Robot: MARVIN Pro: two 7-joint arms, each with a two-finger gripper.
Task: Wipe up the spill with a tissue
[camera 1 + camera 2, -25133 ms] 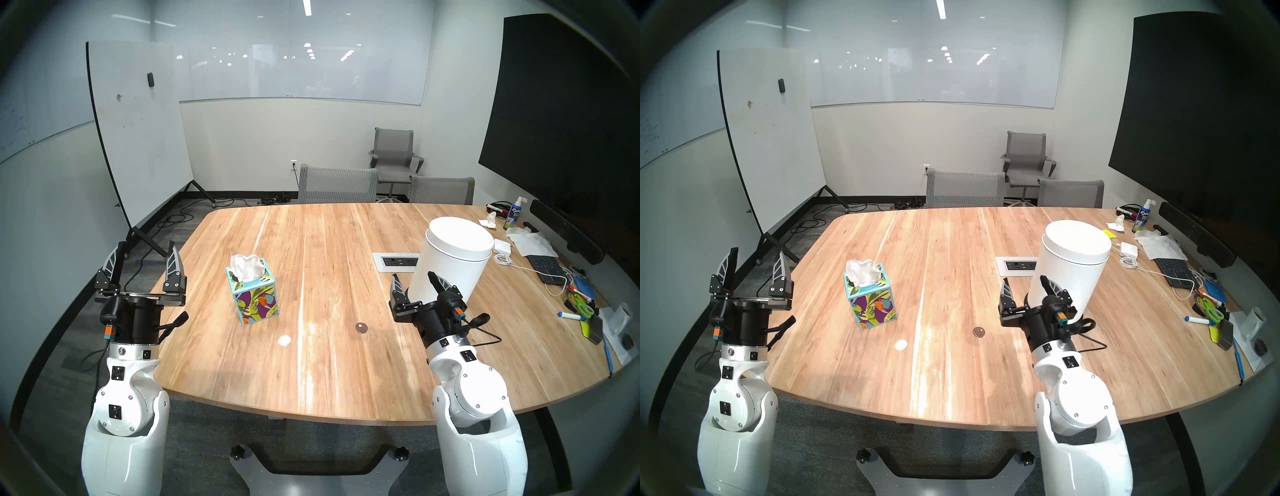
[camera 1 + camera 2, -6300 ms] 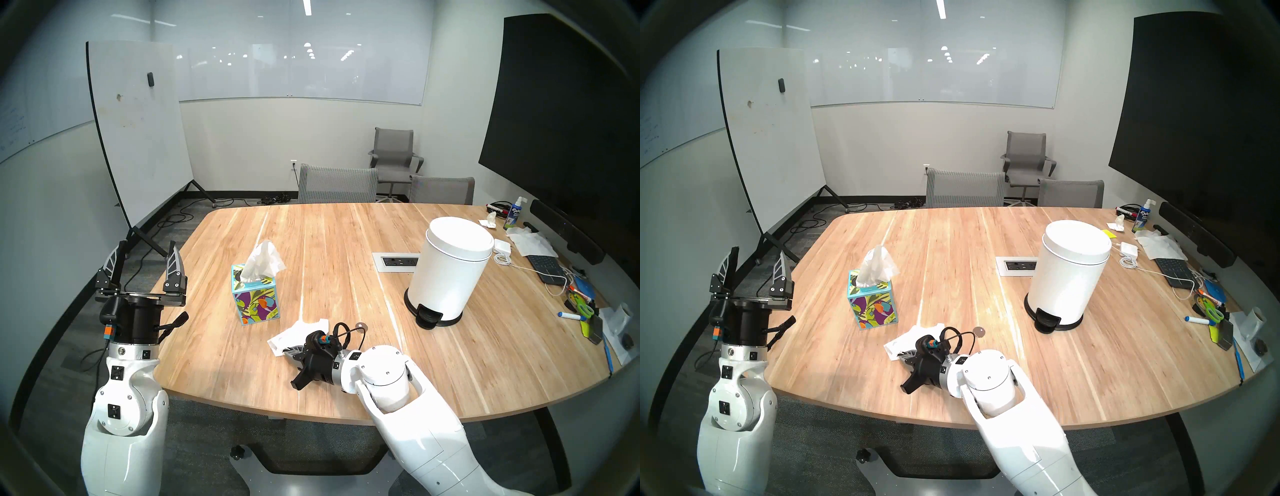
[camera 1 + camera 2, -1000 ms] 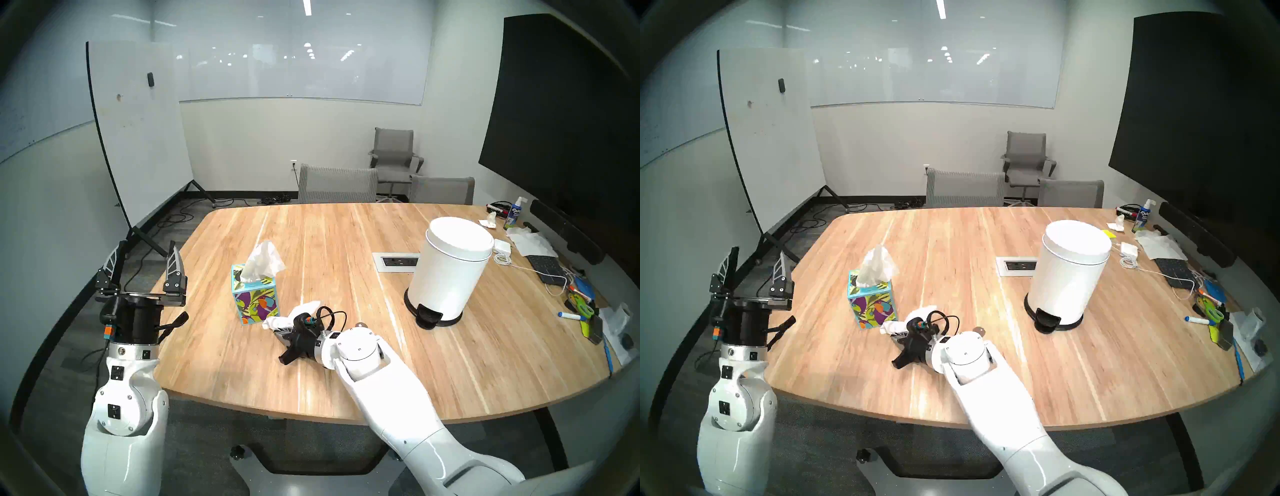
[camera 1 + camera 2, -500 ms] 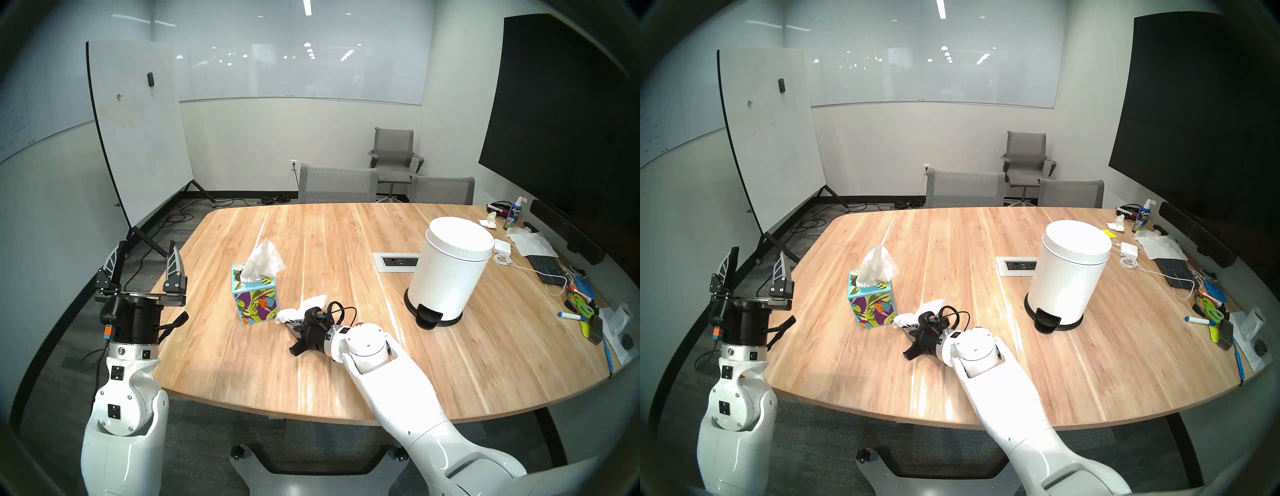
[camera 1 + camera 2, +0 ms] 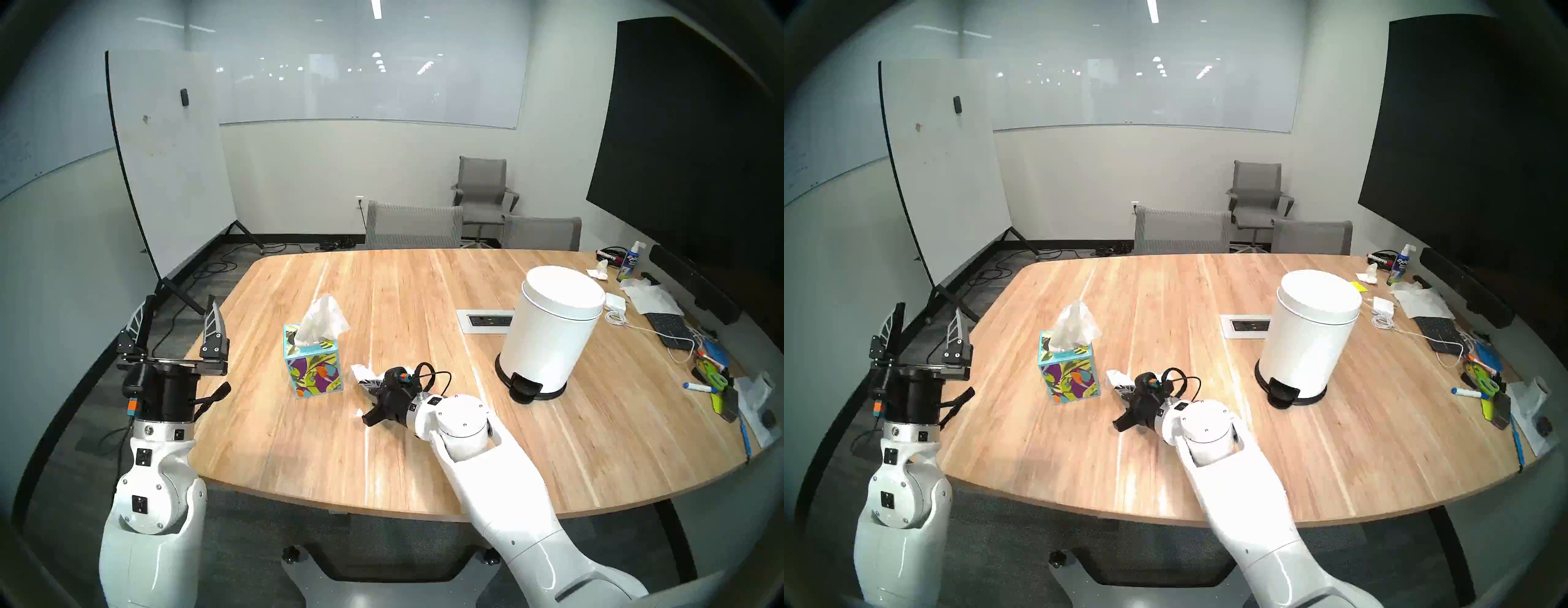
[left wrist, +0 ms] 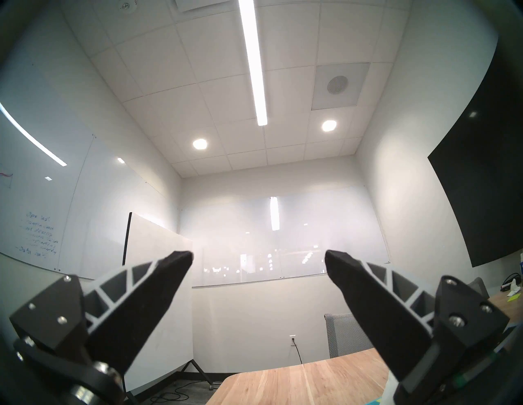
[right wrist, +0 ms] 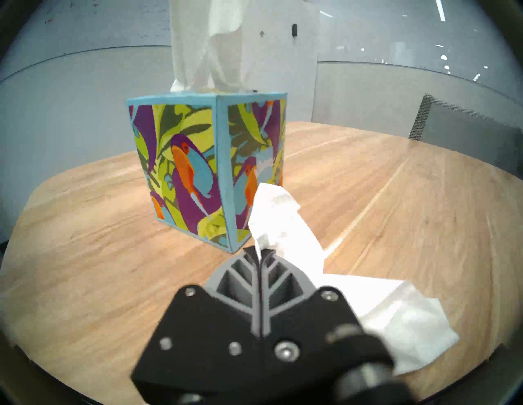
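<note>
In the head view from the left eye, the right gripper lies low over the tabletop near its front edge, jaws pinched on a crumpled white tissue just beside the tissue box; gripping a bunched end probably leaves a loose pad for wiping. No blot of the spill shows plainly; the arm may hide what remains. The left gripper stands wide and empty off the tabletop's left edge, likely parked clear. The other head view agrees, with a white pedal bin toward the right edge, presumably for the used tissue. The left wrist view shows spread fingers against walls and ceiling, with a chair and part of the tabletop below. The right wrist view shows the fingers pressed together on the tissue, its tail trailing aside.
</note>
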